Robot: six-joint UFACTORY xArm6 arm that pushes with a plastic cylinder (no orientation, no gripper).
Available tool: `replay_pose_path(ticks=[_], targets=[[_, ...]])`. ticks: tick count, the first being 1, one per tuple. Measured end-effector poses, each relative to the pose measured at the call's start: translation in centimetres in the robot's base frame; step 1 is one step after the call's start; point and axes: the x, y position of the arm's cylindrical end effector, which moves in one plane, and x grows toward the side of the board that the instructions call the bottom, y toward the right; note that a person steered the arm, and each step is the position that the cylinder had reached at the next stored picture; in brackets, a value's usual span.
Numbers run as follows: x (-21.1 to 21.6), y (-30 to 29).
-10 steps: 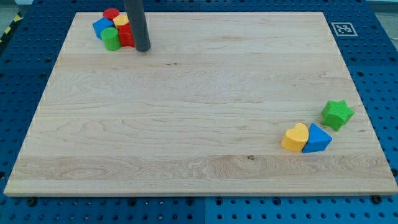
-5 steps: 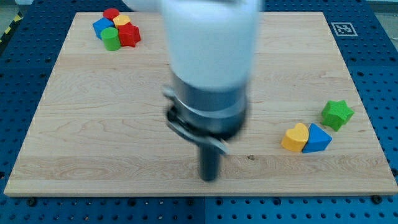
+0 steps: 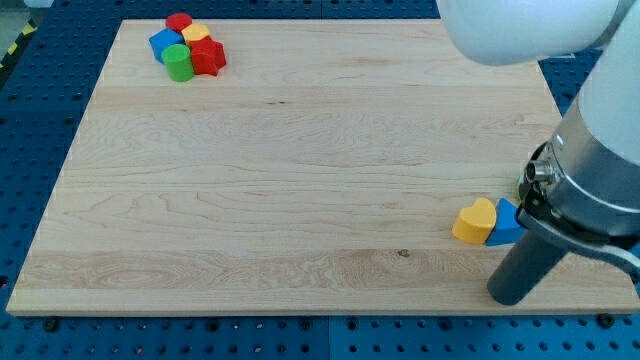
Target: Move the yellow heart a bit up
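Note:
The yellow heart point(image 3: 475, 220) lies on the wooden board point(image 3: 300, 170) at the view's lower right, touching a blue triangle point(image 3: 505, 222) on its right. My tip point(image 3: 508, 297) rests on the board just below and to the right of the yellow heart, under the blue triangle. The arm's body covers the right part of the blue triangle and hides the green star that was beside it.
A cluster sits at the view's top left: a red cylinder point(image 3: 179, 22), a yellow block point(image 3: 196, 33), a blue block point(image 3: 162, 43), a red star point(image 3: 208, 57) and a green cylinder point(image 3: 179, 63). A marker tag at the top right is hidden by the arm.
My tip has swept from the top-left cluster across the board to the lower right, stopping below the yellow heart and blue triangle. The blocks have not moved.

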Motion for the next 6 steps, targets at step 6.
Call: replay_pose_path(ticks=[6], targets=[[-9.4, -5.1]])
